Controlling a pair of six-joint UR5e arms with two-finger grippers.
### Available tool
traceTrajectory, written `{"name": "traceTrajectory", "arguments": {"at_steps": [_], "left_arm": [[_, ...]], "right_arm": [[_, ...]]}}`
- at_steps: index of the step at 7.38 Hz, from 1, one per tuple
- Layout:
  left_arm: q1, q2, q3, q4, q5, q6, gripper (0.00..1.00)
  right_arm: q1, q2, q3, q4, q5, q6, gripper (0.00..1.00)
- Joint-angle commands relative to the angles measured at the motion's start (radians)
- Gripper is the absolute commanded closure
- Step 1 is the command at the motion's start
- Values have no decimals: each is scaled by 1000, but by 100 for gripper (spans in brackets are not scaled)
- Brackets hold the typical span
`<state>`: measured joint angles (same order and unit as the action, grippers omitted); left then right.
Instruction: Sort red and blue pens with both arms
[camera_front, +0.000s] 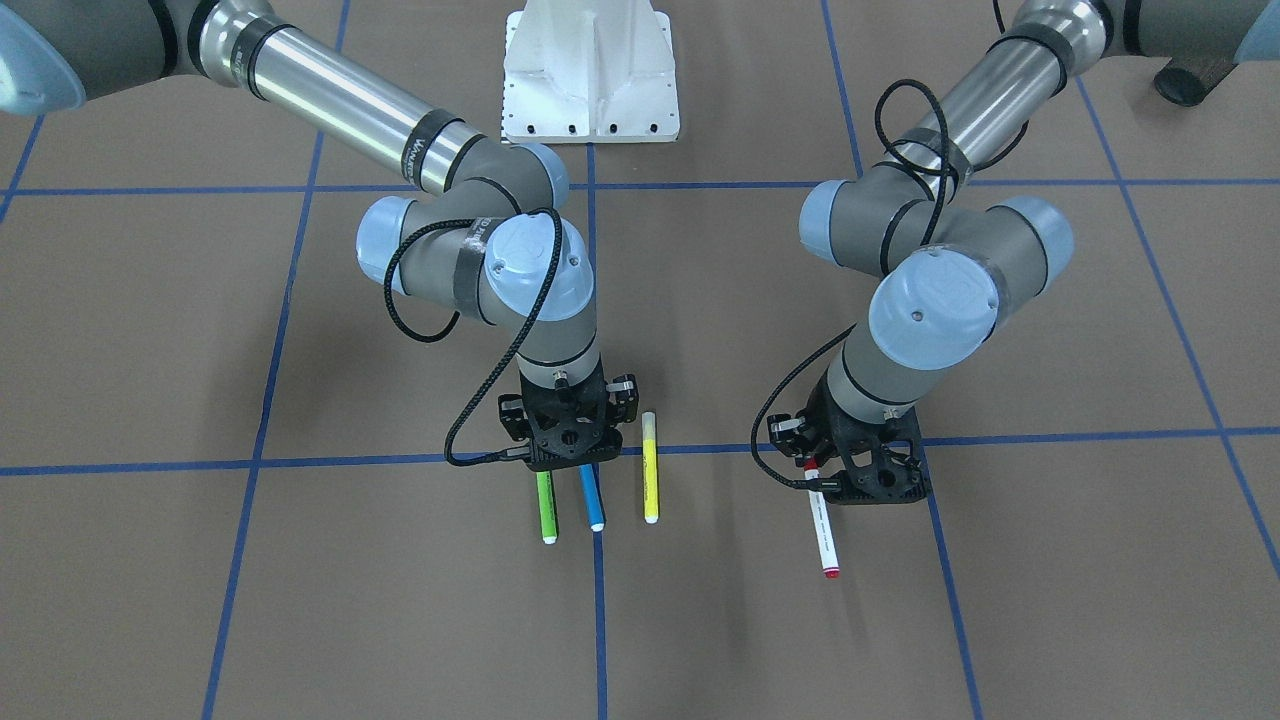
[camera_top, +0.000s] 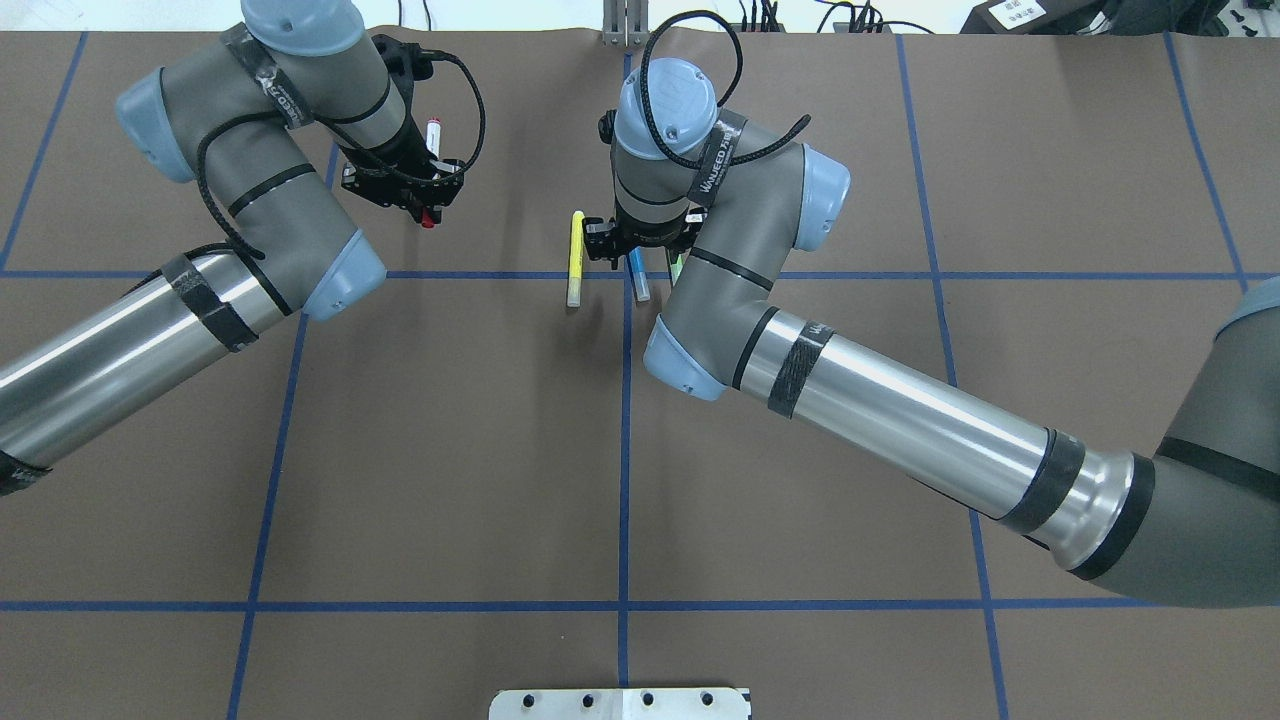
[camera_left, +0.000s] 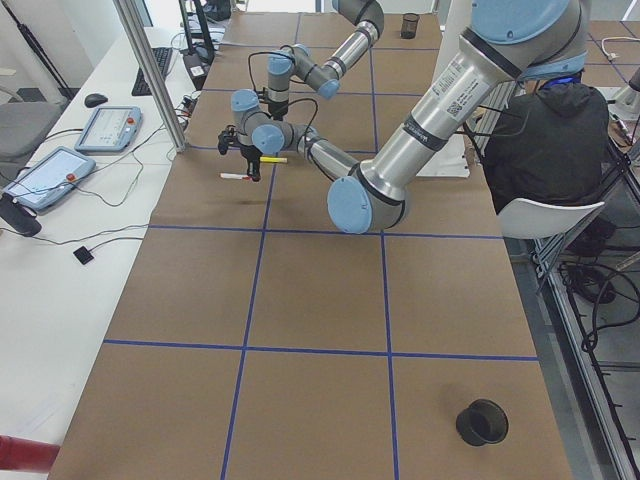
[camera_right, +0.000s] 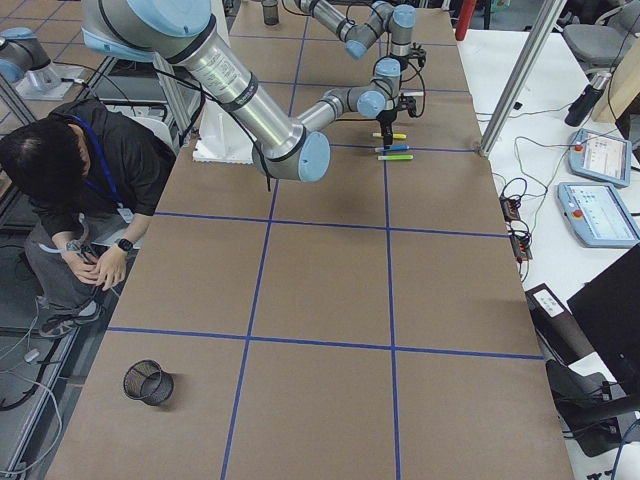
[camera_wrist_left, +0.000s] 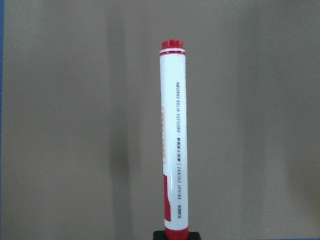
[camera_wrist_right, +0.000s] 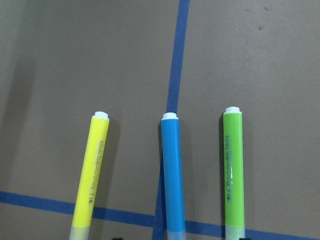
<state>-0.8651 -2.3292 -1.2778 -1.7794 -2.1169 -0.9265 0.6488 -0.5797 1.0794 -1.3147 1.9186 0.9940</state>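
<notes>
The red pen (camera_front: 823, 525), white-barrelled with a red cap, sticks out level from my left gripper (camera_front: 815, 475), which is shut on its cap end. The left wrist view shows that pen (camera_wrist_left: 175, 140) hovering over the brown table, with its shadow cast off to the left. Flat on the table lies the blue pen (camera_front: 592, 500), between a green marker (camera_front: 546, 505) and a yellow marker (camera_front: 650, 470). My right gripper (camera_front: 572, 462) hangs open directly over the blue pen's (camera_wrist_right: 172, 175) cap end. Its fingertips stay out of the right wrist view.
Blue tape lines divide the brown table into squares. The white mount base (camera_front: 590, 70) stands between the arms. A black mesh cup (camera_right: 148, 382) sits at the table's right end and another black cup (camera_left: 482, 422) at the left end. A seated person (camera_right: 80, 190) is beside the table.
</notes>
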Motion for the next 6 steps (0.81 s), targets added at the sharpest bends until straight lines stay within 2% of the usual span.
{"name": "traceTrajectory", "arguments": {"at_steps": [1,3,4,5,6], "left_arm": [[0,1,0,0,0,0,100],[0,1,0,0,0,0,100],[-2,1,0,0,0,0,100],[-2,-1,0,0,0,0,100],[-3,-1,0,0,0,0,100]], "right_arm": [[-11,14,-44,0,0,-2,33],[-20,14,-52,2,0,0,40],[-24,20,-61,38,-1,0,47],[-29,21,-87,52,0,0,61],[-29,21,-91,63,0,0,68]]}}
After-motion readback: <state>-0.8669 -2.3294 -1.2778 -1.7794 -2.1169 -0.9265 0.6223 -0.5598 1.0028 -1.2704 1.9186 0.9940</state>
